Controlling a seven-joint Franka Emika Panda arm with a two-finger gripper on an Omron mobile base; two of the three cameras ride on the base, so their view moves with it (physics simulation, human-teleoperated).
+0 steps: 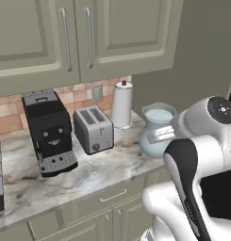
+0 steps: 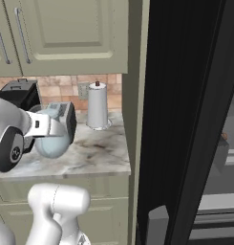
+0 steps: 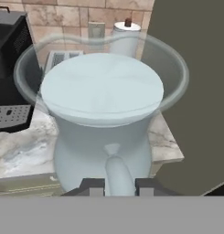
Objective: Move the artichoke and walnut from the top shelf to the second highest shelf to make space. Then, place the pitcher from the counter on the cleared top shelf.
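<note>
- The arm is bent at the elbow, with the hand reached level toward the pitcher [image 1: 155,129].
- The gripper [image 3: 119,186] is closed narrowly on the pitcher's side handle, which is seen between the two dark fingertips [image 3: 93,187] in the hand view.
- The pitcher is held up in the air, clear of the counter [image 1: 51,183].
- A paper-towel roll [image 1: 121,104] is stood just behind the pitcher, against the tiled wall.
- A toaster [image 1: 93,129] is placed beside the pitcher, and a black coffee machine [image 1: 48,132] beyond the toaster.
- Sage-green wall cabinets [image 1: 79,35] are hung above the pitcher.
- A dark open fridge door [image 2: 185,119] is seen to the pitcher's right.
</note>
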